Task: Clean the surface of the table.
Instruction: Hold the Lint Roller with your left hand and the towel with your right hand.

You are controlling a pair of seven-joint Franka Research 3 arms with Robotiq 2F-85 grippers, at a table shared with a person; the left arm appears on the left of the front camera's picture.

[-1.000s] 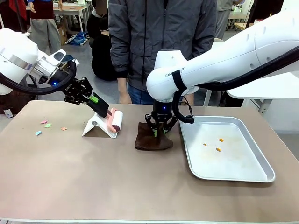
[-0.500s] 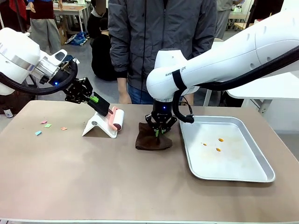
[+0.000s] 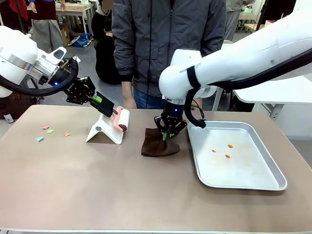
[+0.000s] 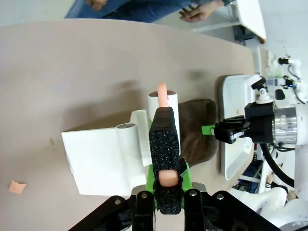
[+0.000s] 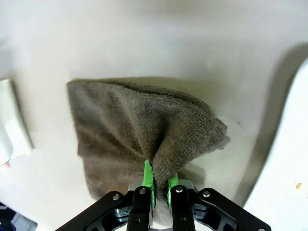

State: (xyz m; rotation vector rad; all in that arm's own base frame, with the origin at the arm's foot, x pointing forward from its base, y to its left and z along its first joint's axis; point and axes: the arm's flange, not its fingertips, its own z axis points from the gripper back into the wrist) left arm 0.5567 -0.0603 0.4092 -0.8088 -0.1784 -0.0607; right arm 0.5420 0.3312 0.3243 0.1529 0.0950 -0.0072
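On the table (image 3: 97, 190), left gripper (image 3: 108, 110) clamped on the black handle of the lint roller (image 3: 123, 120) — right gripper (image 3: 167, 135) pinched shut on a fold of brown cloth (image 3: 155, 147), beside the tray (image 3: 243, 165).

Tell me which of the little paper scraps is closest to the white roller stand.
The orange scrap, rightmost of the four; the pink scrap, green scrap and blue scrap lie farther left of the white stand.
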